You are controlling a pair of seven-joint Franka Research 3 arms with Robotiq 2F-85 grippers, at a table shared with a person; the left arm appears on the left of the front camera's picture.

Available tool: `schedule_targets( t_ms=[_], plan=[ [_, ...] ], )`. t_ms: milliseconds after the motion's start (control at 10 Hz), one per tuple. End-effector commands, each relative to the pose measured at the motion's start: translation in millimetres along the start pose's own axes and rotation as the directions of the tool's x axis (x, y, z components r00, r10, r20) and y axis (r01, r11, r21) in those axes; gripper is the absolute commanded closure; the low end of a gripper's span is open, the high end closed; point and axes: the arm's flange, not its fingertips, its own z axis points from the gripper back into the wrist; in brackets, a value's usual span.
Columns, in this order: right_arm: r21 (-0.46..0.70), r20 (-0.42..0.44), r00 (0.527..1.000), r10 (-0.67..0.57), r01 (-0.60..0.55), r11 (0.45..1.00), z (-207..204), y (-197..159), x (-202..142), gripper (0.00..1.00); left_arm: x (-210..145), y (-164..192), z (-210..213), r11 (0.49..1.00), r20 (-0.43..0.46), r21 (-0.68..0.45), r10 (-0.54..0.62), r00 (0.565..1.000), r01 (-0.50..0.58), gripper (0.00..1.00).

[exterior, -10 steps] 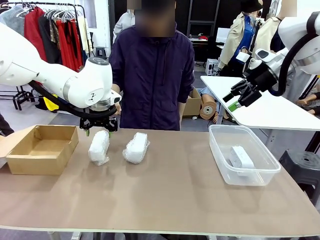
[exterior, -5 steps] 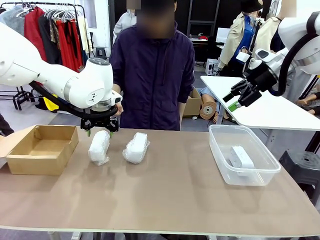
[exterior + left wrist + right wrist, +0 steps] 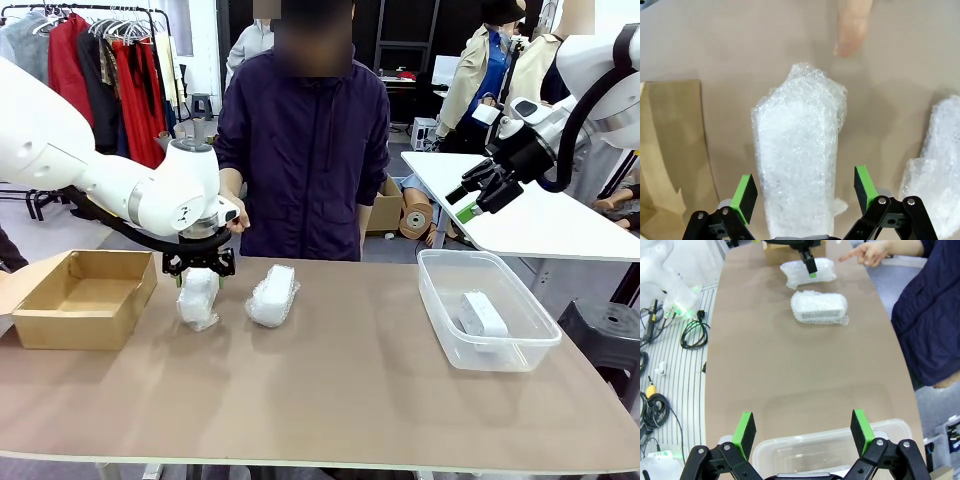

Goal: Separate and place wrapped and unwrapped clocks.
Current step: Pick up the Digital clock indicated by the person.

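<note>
We find the left gripper (image 3: 805, 191) open, the wrapped clock (image 3: 799, 135) lying lengthwise between its pads (image 3: 745, 194). Advise lowering squarely, closing gently; the wrap probably yields. Its wrist view adds a person's fingertip (image 3: 852, 30) just beyond; the front view adds the bare clock (image 3: 482, 313) in the clear tub (image 3: 432, 298), below the open right gripper (image 3: 470, 205).

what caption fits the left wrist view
Open left gripper over a bubble-wrapped clock, a person's finger pointing nearby.

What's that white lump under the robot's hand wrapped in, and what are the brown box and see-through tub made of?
Lump: bubble wrap, seemingly; crinkly, translucent, covered in small bubbles. Brown box: matt cardboard, by its flat folded walls. Tub: clear glossy plastic, probably; the white block inside shows through.
</note>
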Motion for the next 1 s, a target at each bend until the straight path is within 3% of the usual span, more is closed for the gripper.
schedule_targets(
  t_ms=[0,100,600,900],
  plan=[
    [-0.006,0.001,1.0,-0.011,0.011,1.0,1,-1,4,0.0,7,2,-7,1.0,-0.022,-0.021,-0.012,1.0,0.011,0.0],
    [-0.006,0.001,1.0,-0.011,0.011,1.0,1,-1,4,0.0,7,4,-11,1.0,-0.017,-0.014,-0.013,1.0,0.013,0.0],
    [-0.006,0.001,1.0,-0.011,0.011,1.0,1,-1,4,0.0,7,10,-9,1.0,-0.041,-0.008,-0.006,0.999,0.006,1.0],
    [-0.006,0.001,1.0,-0.011,0.011,1.0,1,-1,4,0.0,3,22,14,1.0,-0.055,-0.011,0.004,0.998,-0.005,1.0]
  ],
)
